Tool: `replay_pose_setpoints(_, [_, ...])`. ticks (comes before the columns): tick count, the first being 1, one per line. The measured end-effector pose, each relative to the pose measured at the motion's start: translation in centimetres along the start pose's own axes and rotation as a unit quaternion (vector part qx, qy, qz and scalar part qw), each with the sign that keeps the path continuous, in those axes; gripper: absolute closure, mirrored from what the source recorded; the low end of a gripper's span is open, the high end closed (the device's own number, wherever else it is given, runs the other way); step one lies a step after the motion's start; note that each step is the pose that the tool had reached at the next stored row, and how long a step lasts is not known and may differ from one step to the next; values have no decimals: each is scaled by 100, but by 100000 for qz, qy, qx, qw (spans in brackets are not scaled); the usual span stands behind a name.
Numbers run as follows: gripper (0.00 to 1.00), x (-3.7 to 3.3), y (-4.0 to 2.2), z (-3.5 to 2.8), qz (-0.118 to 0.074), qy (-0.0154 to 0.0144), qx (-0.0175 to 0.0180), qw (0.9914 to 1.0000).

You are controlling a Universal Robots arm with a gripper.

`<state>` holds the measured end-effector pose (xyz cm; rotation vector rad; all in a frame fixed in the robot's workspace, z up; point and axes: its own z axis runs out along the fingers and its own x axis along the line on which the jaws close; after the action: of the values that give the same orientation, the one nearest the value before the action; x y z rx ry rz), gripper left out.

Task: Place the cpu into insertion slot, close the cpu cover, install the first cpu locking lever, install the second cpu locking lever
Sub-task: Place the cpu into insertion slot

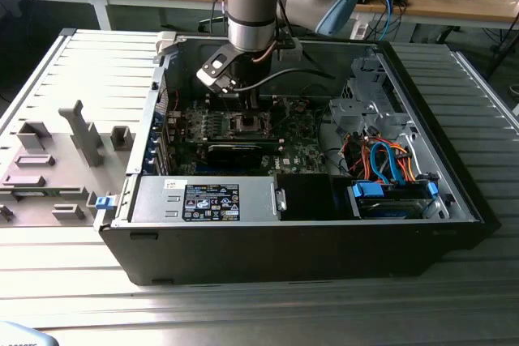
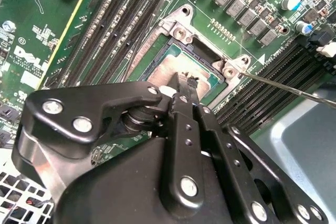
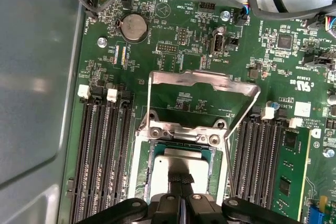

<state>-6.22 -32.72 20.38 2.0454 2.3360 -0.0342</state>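
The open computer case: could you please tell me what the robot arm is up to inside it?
The arm reaches down into the case. Its gripper is shut, with its tips right over the cpu. The cpu lies in the insertion slot on the green motherboard. The cpu cover stands raised and is not yet closed over the chip.

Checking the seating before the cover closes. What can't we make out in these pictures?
1. First wrist view: the hand covers one edge of the cpu and of the insertion slot, so full seating is unclear.
2. Second wrist view: the hand's body hides much of the cpu, so contact can't be told.
3. Exterior view: the arm stands in front of the slot, and details there are too small.
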Motion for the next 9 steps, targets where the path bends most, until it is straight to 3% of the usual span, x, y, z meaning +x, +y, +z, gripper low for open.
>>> replay_pose_setpoints(4, [89, 1, 3, -2, -2, 37, -37, 100000])
replay_pose_setpoints(9, [89, -2, 6, -80, -4, 39, -40, 100000])
